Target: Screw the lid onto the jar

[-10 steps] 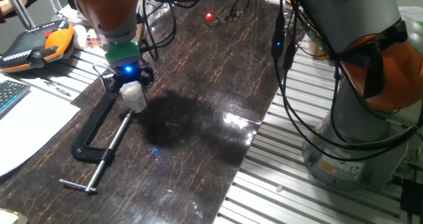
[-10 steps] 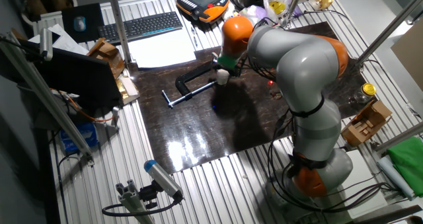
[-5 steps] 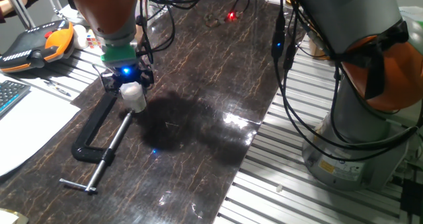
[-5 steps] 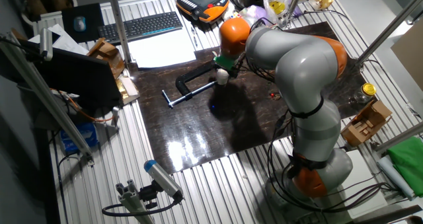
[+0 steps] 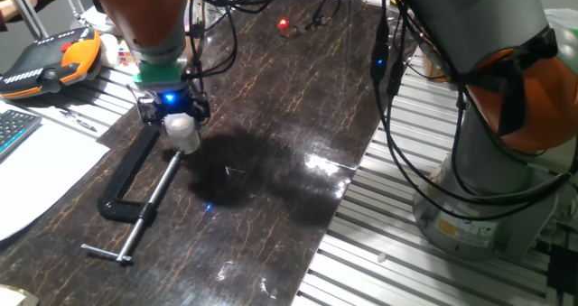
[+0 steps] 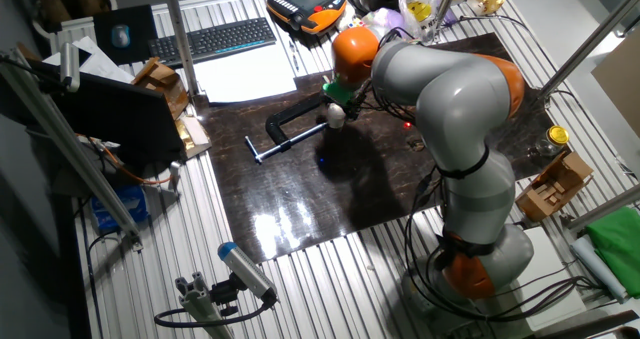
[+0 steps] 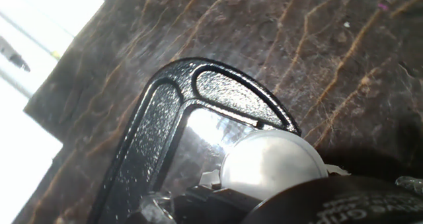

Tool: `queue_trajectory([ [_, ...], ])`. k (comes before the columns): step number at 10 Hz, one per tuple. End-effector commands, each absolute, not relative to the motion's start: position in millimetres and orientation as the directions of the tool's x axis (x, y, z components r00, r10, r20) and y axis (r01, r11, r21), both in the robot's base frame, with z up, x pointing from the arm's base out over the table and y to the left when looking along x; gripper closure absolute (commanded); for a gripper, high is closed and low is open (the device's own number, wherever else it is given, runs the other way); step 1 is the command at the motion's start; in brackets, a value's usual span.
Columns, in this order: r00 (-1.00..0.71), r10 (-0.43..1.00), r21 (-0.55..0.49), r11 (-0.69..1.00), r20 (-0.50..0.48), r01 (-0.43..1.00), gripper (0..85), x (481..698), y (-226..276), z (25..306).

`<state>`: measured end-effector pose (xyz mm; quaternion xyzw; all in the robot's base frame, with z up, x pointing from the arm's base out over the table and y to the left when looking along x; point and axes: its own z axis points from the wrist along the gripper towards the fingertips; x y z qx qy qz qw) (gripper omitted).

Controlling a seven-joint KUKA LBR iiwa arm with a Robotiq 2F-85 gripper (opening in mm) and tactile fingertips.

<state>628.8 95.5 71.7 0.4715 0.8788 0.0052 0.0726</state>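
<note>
The small, translucent whitish cylindrical jar [image 5: 184, 133] stands upright on the dark, veined counter [image 5: 271, 116], held in the mouth of the black cast-metal C-clamp [image 5: 135, 175], just beside the clamp's silver screw rod [image 5: 149, 202]. The small, flat, round whitish-grey plastic lid [image 7: 272, 163] sits on top of the jar; in the hand view it shows as a pale dome close under the camera, with the clamp's black curved frame [image 7: 198, 105] arching behind it. Whether the lid is fully seated on the threads cannot be judged.

The two-finger gripper [image 5: 173, 107] stands directly above the jar, with the lid right at its fingertips. The jar's long axis is vertical and, from both fixed views, appears in line with the gripper's own axis; in my judgement this alignment is what the turning motion depends on. The jaws are hidden by the gripper body and the lid, so whether they are clamped on the lid or merely around it cannot be told.

Behind the counter, on the slatted aluminium table, lie an orange-and-black handheld control pendant [image 5: 50, 60] and a black computer keyboard [image 6: 210, 41], well apart from the work.
</note>
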Motion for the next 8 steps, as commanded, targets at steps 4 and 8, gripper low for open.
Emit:
queue_trajectory([
  [4,-0.359,0.925,0.076,0.37,-0.121,0.926,13.7,629.5,95.4,74.4],
  [8,-0.258,0.96,0.086,0.268,-0.107,0.96,14.3,630.4,95.7,72.9],
])
